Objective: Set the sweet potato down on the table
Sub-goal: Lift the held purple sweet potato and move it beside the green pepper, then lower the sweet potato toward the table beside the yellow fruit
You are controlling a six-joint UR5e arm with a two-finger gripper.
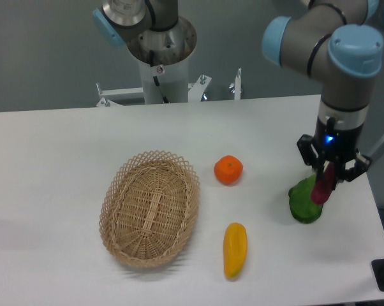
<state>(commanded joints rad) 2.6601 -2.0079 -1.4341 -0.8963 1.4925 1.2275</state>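
The sweet potato (323,185) is a small dark magenta tuber held nearly upright between my gripper's fingers at the right side of the white table (64,159). My gripper (331,171) is shut on it and points down. The tuber's lower end overlaps the green leafy vegetable (303,203) in the image; I cannot tell if they touch. The tuber's upper part is hidden by the fingers.
An oval wicker basket (150,208) stands left of centre. An orange fruit (228,169) lies right of it, and a yellow-orange oblong vegetable (235,249) lies near the front edge. The table's right edge is close to the gripper.
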